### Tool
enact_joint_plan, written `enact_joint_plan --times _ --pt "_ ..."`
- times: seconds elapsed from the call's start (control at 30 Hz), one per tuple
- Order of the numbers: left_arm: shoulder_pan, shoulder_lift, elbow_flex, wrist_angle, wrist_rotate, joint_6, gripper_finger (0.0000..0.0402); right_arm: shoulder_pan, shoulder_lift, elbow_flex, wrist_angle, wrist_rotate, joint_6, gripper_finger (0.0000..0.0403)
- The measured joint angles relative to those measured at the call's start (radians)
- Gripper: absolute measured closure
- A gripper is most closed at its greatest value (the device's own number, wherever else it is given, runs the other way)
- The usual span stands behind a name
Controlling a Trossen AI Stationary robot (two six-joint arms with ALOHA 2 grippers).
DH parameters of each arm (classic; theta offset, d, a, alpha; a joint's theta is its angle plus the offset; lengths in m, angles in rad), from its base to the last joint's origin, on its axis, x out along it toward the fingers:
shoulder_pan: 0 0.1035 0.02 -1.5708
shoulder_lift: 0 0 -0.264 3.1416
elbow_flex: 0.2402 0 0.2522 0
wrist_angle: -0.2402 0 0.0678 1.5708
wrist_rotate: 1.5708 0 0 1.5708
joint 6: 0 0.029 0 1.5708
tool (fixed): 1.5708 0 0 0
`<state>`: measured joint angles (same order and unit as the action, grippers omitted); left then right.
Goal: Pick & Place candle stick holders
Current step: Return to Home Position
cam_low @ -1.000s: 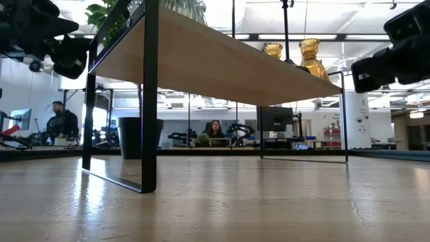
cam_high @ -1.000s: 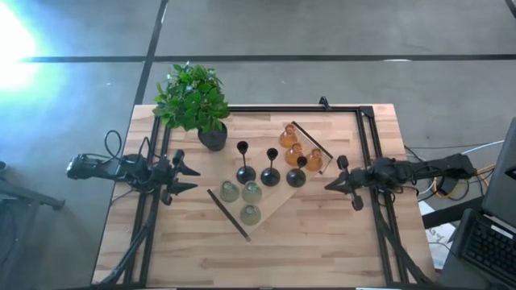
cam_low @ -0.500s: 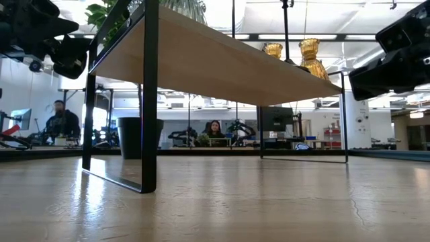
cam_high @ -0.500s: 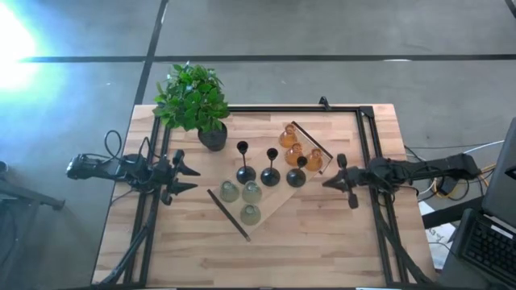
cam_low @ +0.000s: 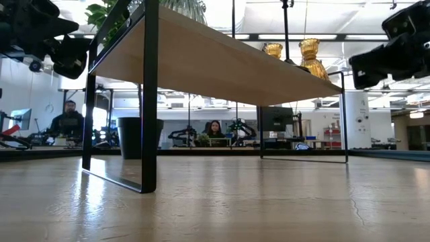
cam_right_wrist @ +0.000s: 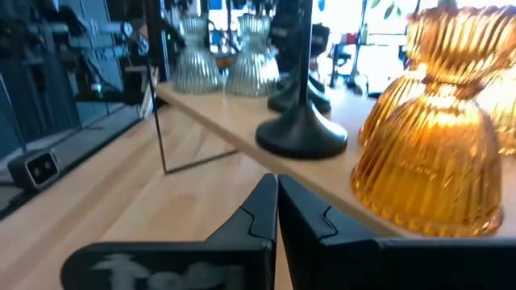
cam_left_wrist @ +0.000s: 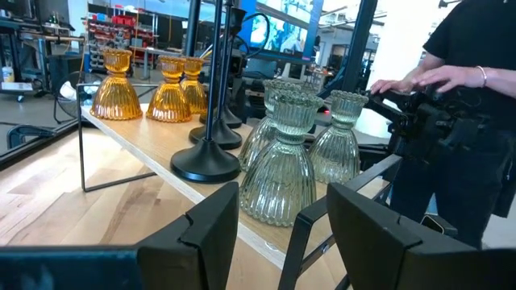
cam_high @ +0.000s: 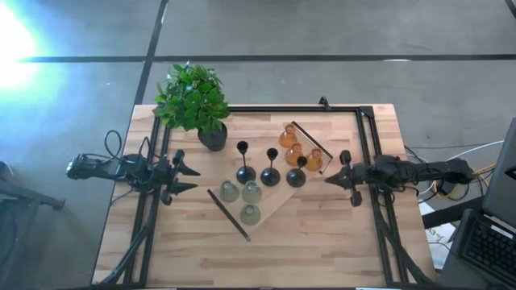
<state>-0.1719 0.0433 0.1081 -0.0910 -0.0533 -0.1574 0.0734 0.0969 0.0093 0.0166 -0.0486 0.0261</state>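
On the shelf (cam_low: 222, 64) stand all nine holders: amber glass ones (cam_high: 294, 151) at one end, green glass ones (cam_high: 251, 192) at the other, black ones (cam_high: 271, 172) between. Left fingers (cam_left_wrist: 201, 234) hang parted off the shelf's green end; right fingers (cam_right_wrist: 254, 213) hang pressed together off its amber end, holding nothing. I judge the ribbed glass brittle and slick, best pinched at the narrow neck. Those black ones look bottom-heavy, best taken low on the stem.
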Motion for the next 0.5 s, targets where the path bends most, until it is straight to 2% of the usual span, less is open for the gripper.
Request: enact_joint_plan --times 0.2,0.5 --pt "0.0 0.0 0.0 0.0 0.0 0.0 0.0209 0.0 -0.094 0.0 -0.001 0.0 0.0 0.0394" --pt "0.0 0.0 0.0 0.0 0.0 0.0 0.0209 0.0 -0.096 0.001 0.02 0.0 0.0 0.0394"
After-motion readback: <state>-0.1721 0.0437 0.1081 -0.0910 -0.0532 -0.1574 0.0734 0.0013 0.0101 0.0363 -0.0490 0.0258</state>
